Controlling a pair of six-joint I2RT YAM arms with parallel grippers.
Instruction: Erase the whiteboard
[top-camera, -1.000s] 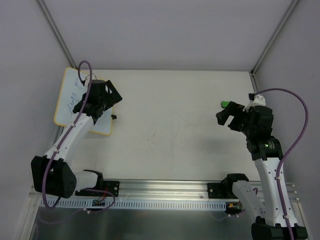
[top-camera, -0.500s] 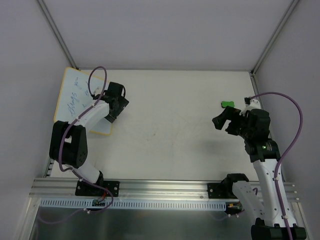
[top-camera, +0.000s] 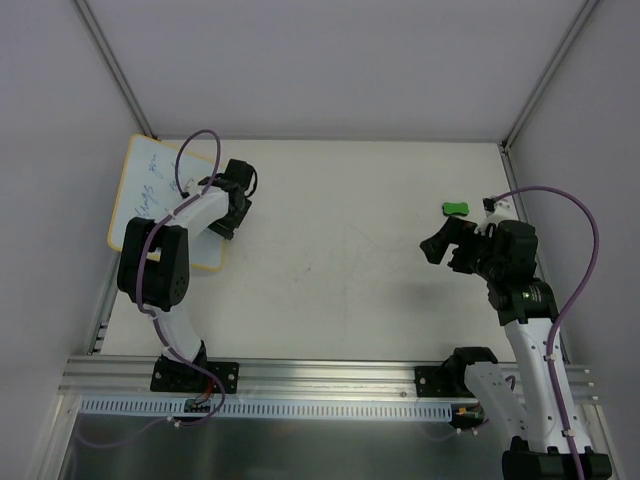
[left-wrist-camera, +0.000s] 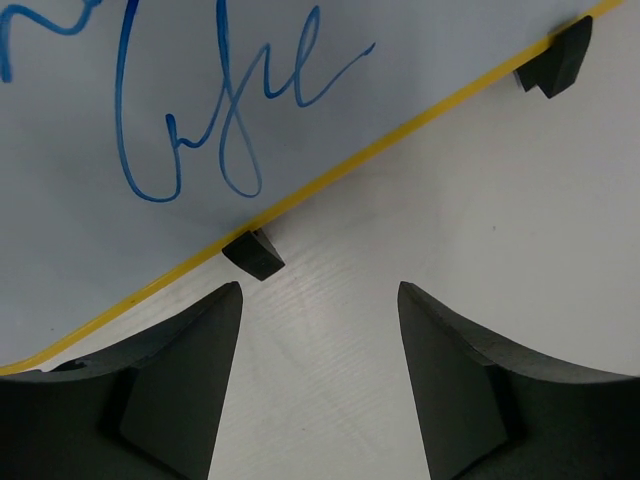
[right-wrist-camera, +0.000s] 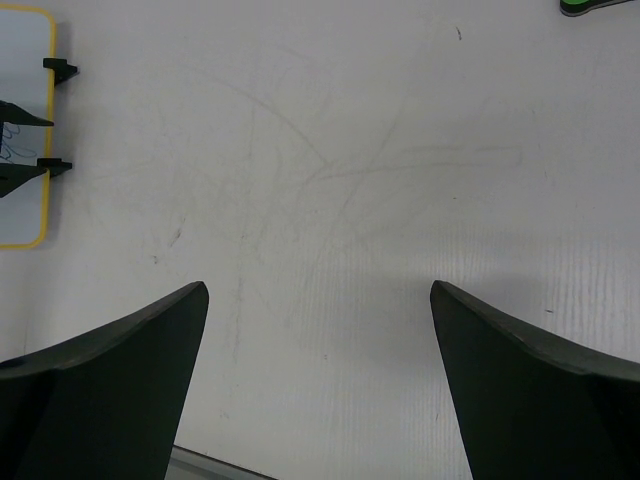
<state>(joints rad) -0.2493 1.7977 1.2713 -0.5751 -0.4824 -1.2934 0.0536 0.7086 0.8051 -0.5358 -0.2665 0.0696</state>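
Observation:
The whiteboard (top-camera: 145, 185) lies at the table's far left, white with a yellow rim and blue handwriting (left-wrist-camera: 200, 130). Two black clips (left-wrist-camera: 253, 253) sit on its right edge. My left gripper (top-camera: 238, 197) is open and empty, hovering just off that clipped edge over bare table; in the left wrist view (left-wrist-camera: 320, 295) its jaws stand wide apart. The green eraser (top-camera: 455, 209) lies on the table at the right. My right gripper (top-camera: 441, 242) is open and empty, a little nearer than the eraser. The right wrist view shows the eraser (right-wrist-camera: 597, 5) and the whiteboard (right-wrist-camera: 20, 130) at its edges.
White walls enclose the table on three sides, with metal corner posts (top-camera: 112, 70) at the back. An aluminium rail (top-camera: 320, 385) runs along the near edge by the arm bases. Purple cables loop off both arms.
My left arm has lowered and turned its gripper beside the whiteboard's clipped edge. My right gripper has drifted slightly left and nearer, away from the eraser.

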